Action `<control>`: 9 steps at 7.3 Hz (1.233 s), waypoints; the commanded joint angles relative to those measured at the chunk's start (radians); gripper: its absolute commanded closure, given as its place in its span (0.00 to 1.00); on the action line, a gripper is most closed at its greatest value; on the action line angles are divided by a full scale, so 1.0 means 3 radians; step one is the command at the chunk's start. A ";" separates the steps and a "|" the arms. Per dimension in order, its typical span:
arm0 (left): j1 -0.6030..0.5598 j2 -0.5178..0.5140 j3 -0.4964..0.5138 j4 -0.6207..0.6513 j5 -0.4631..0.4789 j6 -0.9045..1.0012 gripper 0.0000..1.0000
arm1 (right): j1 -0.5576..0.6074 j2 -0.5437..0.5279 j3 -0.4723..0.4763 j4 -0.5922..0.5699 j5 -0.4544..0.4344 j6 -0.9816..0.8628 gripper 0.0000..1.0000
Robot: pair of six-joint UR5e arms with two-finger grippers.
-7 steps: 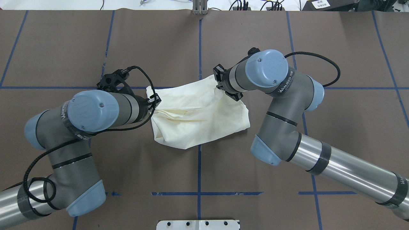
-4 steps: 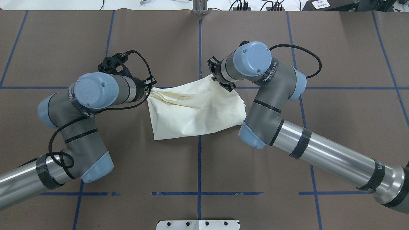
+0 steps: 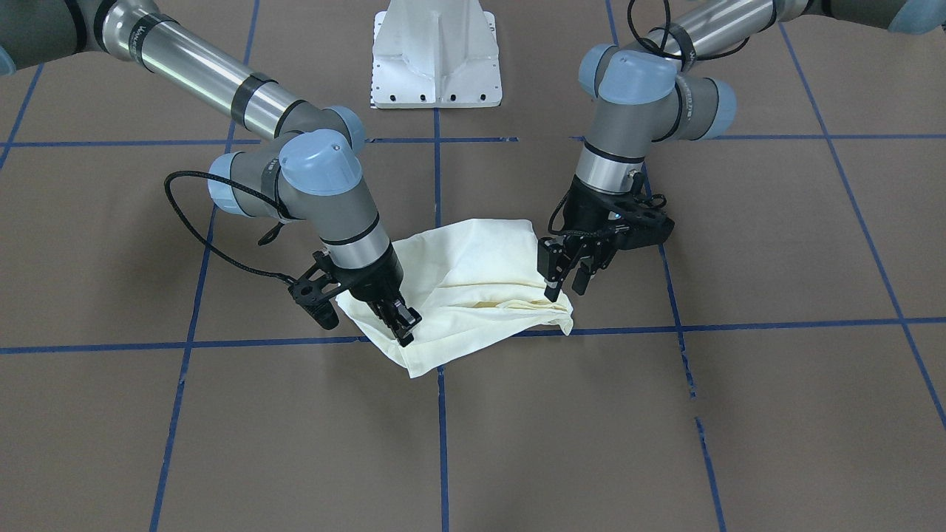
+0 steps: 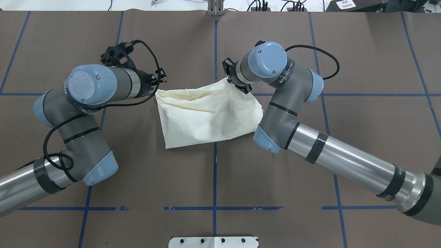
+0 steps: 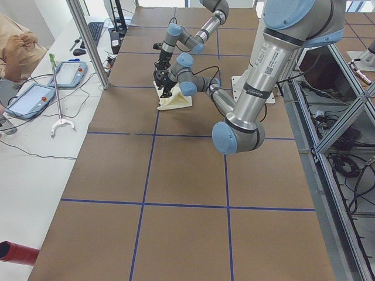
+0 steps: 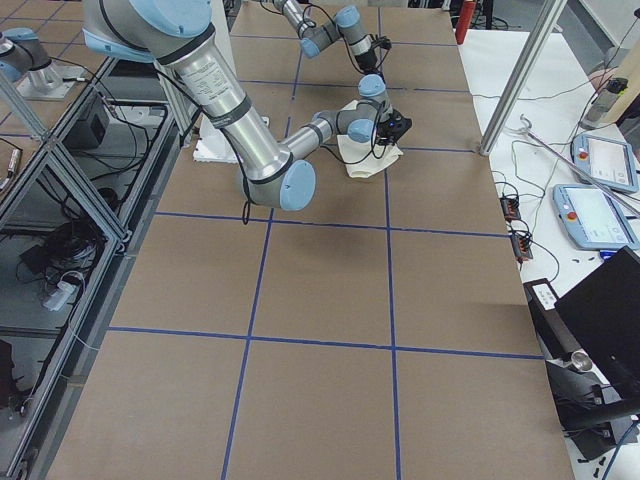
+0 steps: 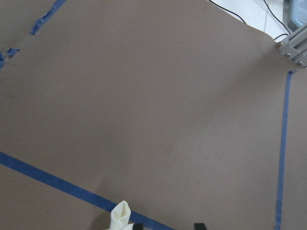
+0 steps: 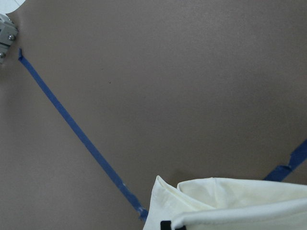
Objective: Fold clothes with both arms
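Left gripper (image 3: 563,290) hangs from a tilted wrist, jaws apart. Right gripper (image 3: 405,332), wrist tilted, pinches the shirt (image 3: 473,270).

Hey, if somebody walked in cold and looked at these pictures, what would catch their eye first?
A crumpled cream-white shirt lies mid-table, bright against the brown table with its blue tape grid. Two big grey arms lean in from either side and meet at the shirt's edge farthest from the robot. The right gripper is pinched shut on one corner, while the left gripper hangs open at the other.
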 commanded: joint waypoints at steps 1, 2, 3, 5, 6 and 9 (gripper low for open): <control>0.0103 0.0354 -0.0267 -0.0042 -0.0099 -0.0020 1.00 | 0.0010 0.0003 -0.0003 0.0005 0.0000 -0.0001 1.00; 0.0286 0.0452 -0.0262 -0.0144 -0.0073 -0.0015 1.00 | 0.0015 0.0003 -0.0003 0.0005 0.0000 -0.0001 1.00; 0.0354 0.0519 -0.0262 -0.0165 -0.0068 -0.0030 1.00 | 0.0015 0.0003 -0.0003 0.0005 0.0000 -0.0001 1.00; 0.0588 0.0510 -0.0247 -0.0292 -0.0058 -0.0199 1.00 | 0.0025 0.0008 0.0002 0.0005 0.0000 0.0004 1.00; 0.0640 0.0494 -0.0227 -0.0516 -0.0043 -0.0245 1.00 | 0.0030 0.0013 0.0017 0.0005 0.0020 0.0009 1.00; 0.0773 0.0433 -0.0196 -0.0707 0.0049 -0.0357 1.00 | 0.0061 0.0034 0.0028 0.0005 0.0061 0.0009 1.00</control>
